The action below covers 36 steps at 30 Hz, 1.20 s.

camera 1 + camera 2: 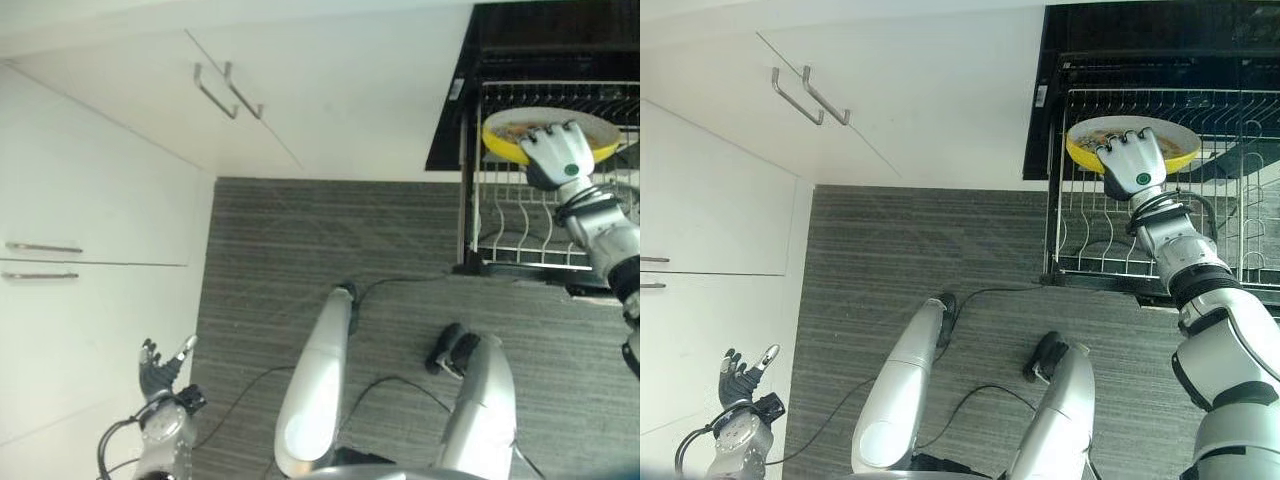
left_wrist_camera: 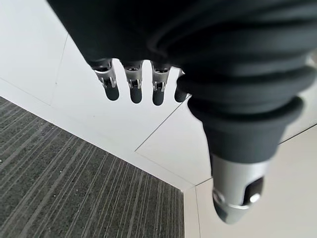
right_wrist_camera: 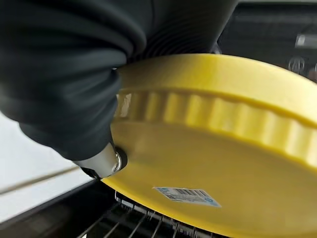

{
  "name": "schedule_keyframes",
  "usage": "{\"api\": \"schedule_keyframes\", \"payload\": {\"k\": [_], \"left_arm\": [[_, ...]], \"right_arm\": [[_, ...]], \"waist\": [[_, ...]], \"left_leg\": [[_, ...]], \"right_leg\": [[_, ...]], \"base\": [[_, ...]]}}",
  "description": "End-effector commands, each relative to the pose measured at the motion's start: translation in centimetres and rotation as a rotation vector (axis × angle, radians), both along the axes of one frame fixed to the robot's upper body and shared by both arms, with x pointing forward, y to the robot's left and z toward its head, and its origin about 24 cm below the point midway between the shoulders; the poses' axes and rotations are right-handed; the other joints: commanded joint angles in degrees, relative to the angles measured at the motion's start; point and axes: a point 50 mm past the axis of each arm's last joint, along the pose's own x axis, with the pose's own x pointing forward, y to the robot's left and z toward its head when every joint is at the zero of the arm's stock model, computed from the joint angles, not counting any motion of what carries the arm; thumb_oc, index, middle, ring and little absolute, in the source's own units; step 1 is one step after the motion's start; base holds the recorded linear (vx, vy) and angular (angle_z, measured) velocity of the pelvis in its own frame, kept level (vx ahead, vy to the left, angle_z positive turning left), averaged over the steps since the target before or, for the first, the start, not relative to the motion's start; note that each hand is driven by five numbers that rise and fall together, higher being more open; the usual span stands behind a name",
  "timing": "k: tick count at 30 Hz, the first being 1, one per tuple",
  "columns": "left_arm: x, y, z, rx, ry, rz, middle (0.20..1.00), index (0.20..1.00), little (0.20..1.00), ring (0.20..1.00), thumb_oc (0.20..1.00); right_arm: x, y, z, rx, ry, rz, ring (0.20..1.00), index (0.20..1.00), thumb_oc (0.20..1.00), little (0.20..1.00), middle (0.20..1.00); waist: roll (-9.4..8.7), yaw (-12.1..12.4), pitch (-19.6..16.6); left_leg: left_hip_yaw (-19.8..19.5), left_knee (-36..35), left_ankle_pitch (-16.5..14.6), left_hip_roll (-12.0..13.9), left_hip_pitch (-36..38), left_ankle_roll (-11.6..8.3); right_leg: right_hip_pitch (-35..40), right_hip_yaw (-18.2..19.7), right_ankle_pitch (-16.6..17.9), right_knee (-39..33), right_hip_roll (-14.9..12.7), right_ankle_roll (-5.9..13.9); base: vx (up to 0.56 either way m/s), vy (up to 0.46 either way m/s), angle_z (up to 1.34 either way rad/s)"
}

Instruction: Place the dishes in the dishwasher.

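A yellow plate (image 1: 1080, 150) with a pale inner face hangs over the wire rack (image 1: 1090, 255) of the open dishwasher (image 1: 1140, 30). My right hand (image 1: 1133, 160) is shut on its near rim, fingers over the top. From the right wrist the plate's yellow underside (image 3: 218, 163) with a barcode label sits against my thumb (image 3: 101, 163), the rack wires just below. My left hand (image 1: 160, 372) hangs open and empty low at the left by the white cabinets, its fingers (image 2: 134, 84) straight.
White cabinet doors (image 1: 100, 200) with bar handles (image 1: 228, 92) line the left and back. Grey striped carpet (image 1: 330, 230) lies between the cabinets and the dishwasher. The pulled-out rack carries rows of upright tines.
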Motion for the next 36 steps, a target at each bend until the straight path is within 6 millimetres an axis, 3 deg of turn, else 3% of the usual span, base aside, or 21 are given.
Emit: {"api": "schedule_keyframes", "payload": {"k": [1,11,12,13,14,15,17,18,19,26,31,32,36], "left_arm": [[-1.4,3.1,1.7,0.083,-0.03,0.046,1.0,1.0,1.0,1.0,1.0],[-0.5,3.6,2.9,0.107,-0.053,0.032,1.0,1.0,1.0,1.0,1.0],[-0.3,3.7,3.1,0.111,-0.057,0.027,1.0,1.0,1.0,1.0,1.0],[-0.2,3.8,3.2,0.113,-0.058,0.024,1.0,1.0,1.0,1.0,1.0],[0.0,3.7,3.3,0.116,-0.059,0.021,1.0,1.0,1.0,1.0,1.0],[0.0,3.8,3.4,0.118,-0.058,0.019,1.0,1.0,1.0,1.0,1.0],[0.3,3.9,3.7,0.123,-0.058,0.012,1.0,1.0,1.0,1.0,1.0],[0.4,4.0,3.9,0.126,-0.058,0.011,1.0,1.0,1.0,1.0,1.0],[0.4,4.0,3.9,0.127,-0.054,0.009,1.0,1.0,1.0,1.0,1.0],[0.4,4.2,4.1,0.139,-0.037,-0.008,1.0,1.0,1.0,1.0,1.0],[0.3,4.0,4.2,0.151,-0.02,-0.019,1.0,1.0,1.0,1.0,1.0],[0.5,3.8,4.3,0.149,-0.019,-0.015,1.0,1.0,1.0,1.0,1.0],[0.3,3.6,4.0,0.142,-0.008,-0.006,1.0,1.0,1.0,1.0,1.0]], "right_arm": [[0.4,-0.7,3.1,0.059,-0.069,-0.068,0.2,0.2,0.2,0.2,0.2],[0.6,-2.6,-0.6,0.205,0.226,-0.292,0.2,0.2,0.2,0.2,0.2],[0.5,-3.0,-1.4,0.241,0.298,-0.335,0.385,0.385,0.385,0.385,0.385],[0.4,-3.2,-1.9,0.256,0.325,-0.356,0.476,0.476,0.476,0.476,0.476],[0.4,-3.3,-2.3,0.268,0.356,-0.366,0.376,0.376,0.376,0.376,0.376],[0.4,-3.4,-2.6,0.294,0.391,-0.376,0.2,0.2,0.2,0.2,0.2],[0.3,-3.6,-3.4,0.343,0.454,-0.405,0.2,0.2,0.2,0.2,0.2],[0.2,-3.7,-3.7,0.367,0.46,-0.403,0.457,0.457,0.457,0.457,0.457],[0.1,-3.7,-3.9,0.414,0.468,-0.399,1.0,1.0,1.0,1.0,1.0],[-0.5,-4.5,-5.8,0.66,0.603,-0.45,1.0,1.0,1.0,1.0,1.0],[-0.3,-3.9,-4.7,0.858,0.557,-0.322,1.0,1.0,1.0,1.0,1.0],[-0.2,-3.7,-4.7,0.988,0.548,-0.3,1.0,1.0,1.0,1.0,1.0],[-0.2,-3.0,-3.9,1.184,0.514,-0.192,1.0,1.0,1.0,1.0,1.0]], "waist": [[-0.08,1.54,-2.07],[-0.92,1.96,-0.98],[-0.94,2.1,-0.74],[-0.98,2.19,-0.65],[-1.0,2.29,-0.55],[-1.0,2.39,-0.47],[-0.99,2.59,-0.2],[-1.04,2.68,-0.12],[-1.1,2.68,-0.02],[-1.69,3.0,0.26],[-2.66,2.66,0.47],[-2.8,2.46,0.56],[-3.21,1.73,0.41]], "left_leg": [[-6.34,-4.79,0.58,-1.37,2.12,0.64],[-6.37,-3.01,-0.1,-1.2,1.54,1.16],[-6.37,-2.97,-0.09,-1.33,1.55,1.28],[-6.38,-3.07,-0.06,-1.36,1.61,1.32],[-6.39,-3.05,-0.05,-1.44,1.65,1.33],[-6.37,-3.03,-0.07,-1.51,1.68,1.35],[-6.43,-3.06,-0.05,-1.63,1.84,1.37],[-6.43,-3.22,0.02,-1.68,2.03,1.47],[-6.45,-3.29,0.05,-1.63,2.26,1.36],[-6.4,-3.92,0.1,-1.76,3.89,1.52],[-6.61,-3.62,-0.03,-1.48,4.84,1.62],[-6.54,-3.96,0.19,-1.36,5.26,1.64],[-6.15,-5.43,0.6,-1.04,6.75,1.62]], "right_leg": [[3.94,2.07,1.07,-4.6,-0.03,1.45],[4.1,1.02,0.96,-3.79,0.17,0.85],[4.19,0.83,1.02,-3.84,0.14,0.78],[4.29,0.68,1.06,-3.93,0.11,0.73],[4.37,0.6,1.06,-3.93,0.14,0.68],[4.45,0.5,1.05,-3.93,0.1,0.63],[4.68,0.26,1.11,-3.92,0.01,0.64],[4.91,0.08,1.19,-4.06,-0.03,0.62],[5.22,0.02,1.2,-4.17,-0.01,0.6],[7.45,-1.03,1.34,-5.03,-0.17,0.44],[8.69,-1.38,1.57,-5.32,0.35,0.09],[9.16,-1.34,1.67,-5.69,0.62,-0.1],[10.73,-1.54,2.11,-7.23,0.97,-0.16]], "base": [[0.0,-0.035,0.04],[0.02,-0.044,0.01],[0.02,-0.052,0.0],[0.02,-0.041,0.0],[0.01,-0.031,0.01],[0.01,-0.028,0.04],[0.02,-0.037,0.06],[0.02,-0.037,0.05],[0.02,-0.021,0.05],[0.01,-0.008,0.02],[0.01,-0.015,0.02],[0.0,0.0,0.0],[0.0,0.055,-0.01]]}}
